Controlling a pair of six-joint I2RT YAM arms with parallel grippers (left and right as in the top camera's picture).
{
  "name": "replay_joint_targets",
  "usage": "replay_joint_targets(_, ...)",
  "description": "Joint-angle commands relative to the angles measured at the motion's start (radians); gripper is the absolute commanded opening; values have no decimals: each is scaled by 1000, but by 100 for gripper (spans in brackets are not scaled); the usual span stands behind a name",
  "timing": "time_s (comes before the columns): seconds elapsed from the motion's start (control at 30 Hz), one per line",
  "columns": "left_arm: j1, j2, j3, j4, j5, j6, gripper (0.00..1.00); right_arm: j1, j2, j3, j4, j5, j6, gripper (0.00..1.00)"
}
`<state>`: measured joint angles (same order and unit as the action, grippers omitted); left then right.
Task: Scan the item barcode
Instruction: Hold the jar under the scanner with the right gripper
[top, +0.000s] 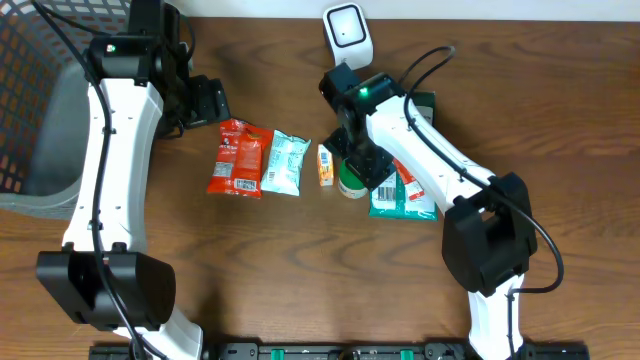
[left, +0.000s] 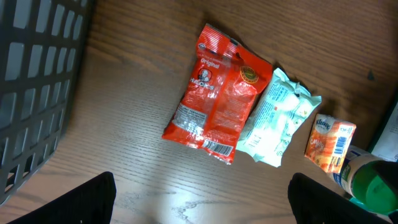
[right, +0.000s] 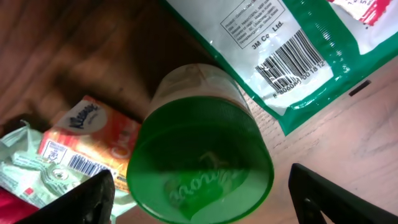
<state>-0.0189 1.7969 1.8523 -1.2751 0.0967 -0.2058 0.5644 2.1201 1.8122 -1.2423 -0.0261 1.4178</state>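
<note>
Item of the task, as judged: jar with green lid (right: 205, 158), standing upright on the bench (top: 300, 260), lid up and long axis vertical, touching or just beside the orange tissue pack (top: 326, 165) at its 9 o'clock in the overhead view. At its 3 o'clock lay the green-and-white packet (top: 408, 198), whose barcode showed at 1 o'clock of the lid in the right wrist view. No barcode was visible on the jar itself. Right hand (right: 200, 186): directly above the jar, fingers spread wide to either side of the lid, neither finger touching it, nothing gripped. Left hand (left: 200, 186): likewise spread and empty, well apart from the jar, hovering over bare bench at 6 o'clock of the red snack packet (left: 217, 93) in its own view. The pale teal packet (left: 277, 118) lay just beside the red one at 3 o'clock. Scanner (top: 347, 28): white, at the far edge of the bench, at 12 o'clock of the jar in the overhead view. Grey basket (top: 40, 100): at the 9 o'clock edge. Assessment: the right arm was much the nearer. The jar lay straight below its hand, so the coming move called for a descent along the vertical axis and a closing on the lid or wall.
</note>
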Motion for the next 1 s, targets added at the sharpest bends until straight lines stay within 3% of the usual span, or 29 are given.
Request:
replay_joint_targets(0.0, 2, 2, -1, -2, -19, 2, 89, 0, 6, -10, 5, 21, 32, 84)
replay_joint_targets(0.3, 2, 2, -1, -2, -19, 2, 89, 0, 6, -35, 36, 21, 66, 68)
replay_joint_targets(0.43, 2, 2, -1, -2, -19, 2, 89, 0, 6, -35, 35, 25, 14, 67)
replay_joint_targets(0.67, 2, 2, -1, -2, -19, 2, 89, 0, 6, -35, 35, 48, -185, 66)
replay_joint_targets(0.87, 2, 2, -1, -2, -19, 1, 89, 0, 6, -35, 35, 96, -451, 65)
replay_joint_targets(0.97, 2, 2, -1, -2, -19, 2, 89, 0, 6, -35, 30, 89, -468, 57)
